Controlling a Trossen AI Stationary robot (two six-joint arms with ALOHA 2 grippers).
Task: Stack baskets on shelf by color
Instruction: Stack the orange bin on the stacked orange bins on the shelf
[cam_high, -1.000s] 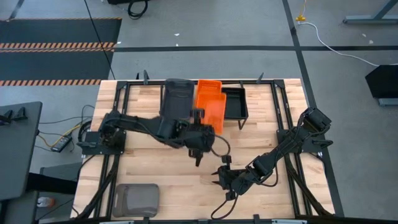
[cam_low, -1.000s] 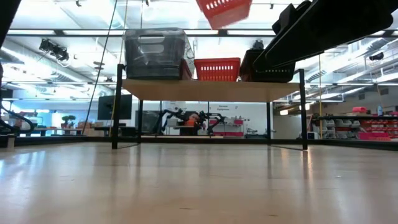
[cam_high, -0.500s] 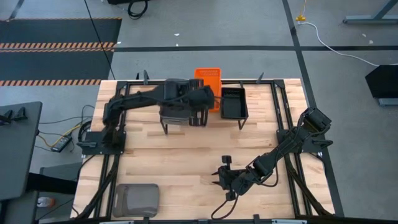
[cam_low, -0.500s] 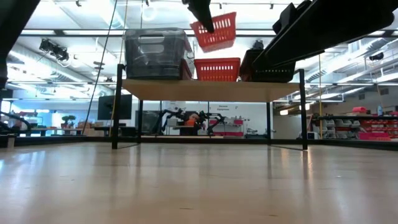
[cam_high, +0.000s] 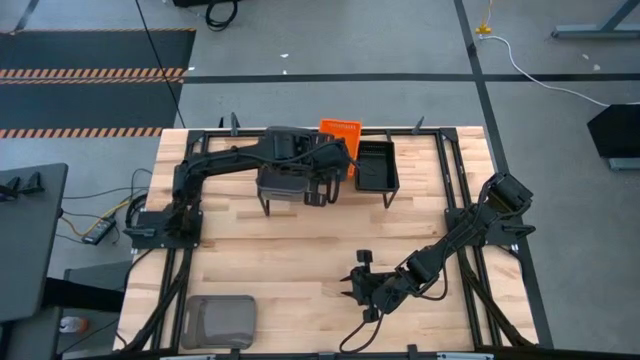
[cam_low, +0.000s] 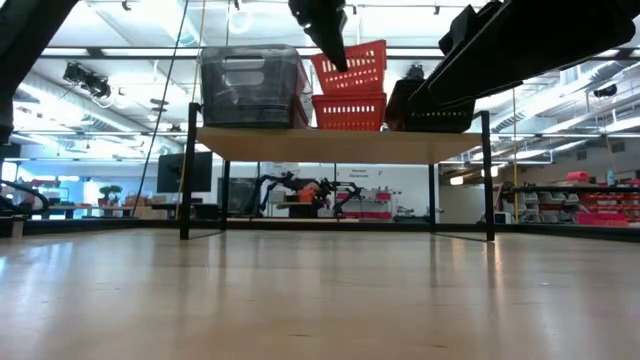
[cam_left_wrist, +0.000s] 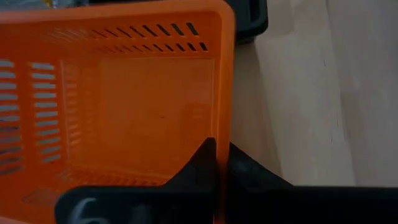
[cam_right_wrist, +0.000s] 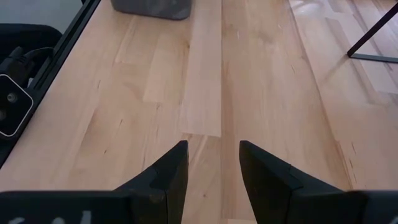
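A tilted orange basket (cam_low: 355, 68) sits atop another orange basket (cam_low: 349, 111) on the shelf (cam_low: 330, 145).

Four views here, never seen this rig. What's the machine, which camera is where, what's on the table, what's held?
Two robot arms at a wooden table. One camera looks straight down, one sits at table height, one rides each wrist. The shelf carries grey and black baskets and an orange basket. The left gripper is shut on the rim of a second orange basket, tilted over the first. The right gripper waits open above bare table. One grey basket lies at the table's near edge.
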